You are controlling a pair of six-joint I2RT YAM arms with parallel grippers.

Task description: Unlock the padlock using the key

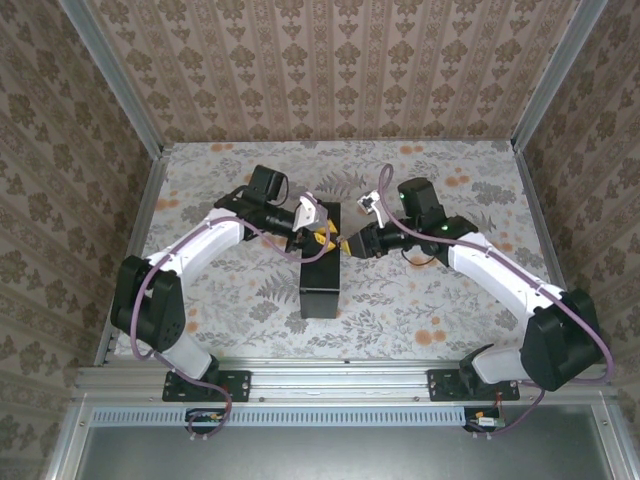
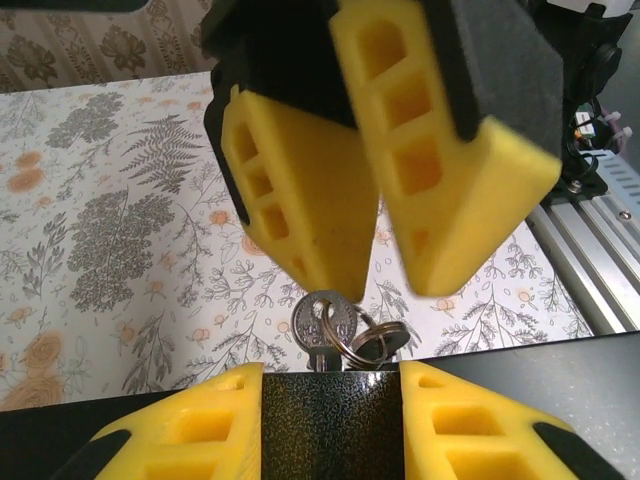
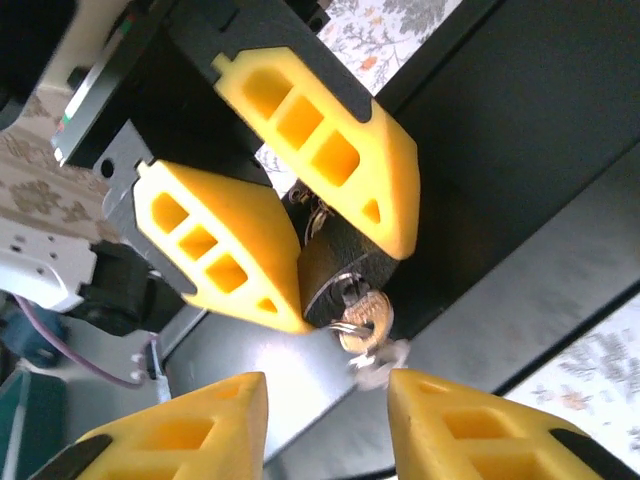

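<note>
Floral tabletop (image 1: 420, 300), left fingers (image 3: 320, 150) clamping padlock (image 2: 330, 420), right fingers (image 2: 300, 190) released just beside key (image 2: 322, 325)

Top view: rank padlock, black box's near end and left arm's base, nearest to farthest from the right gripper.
1. padlock: beside the right gripper, clamped in the left gripper.
2. black box's near end: toward the bases.
3. left arm's base: bottom left.

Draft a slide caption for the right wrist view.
Mid-unlock: the left jaws clamp the padlock, key seated in it; the right jaws stand open, facing the key.
</note>
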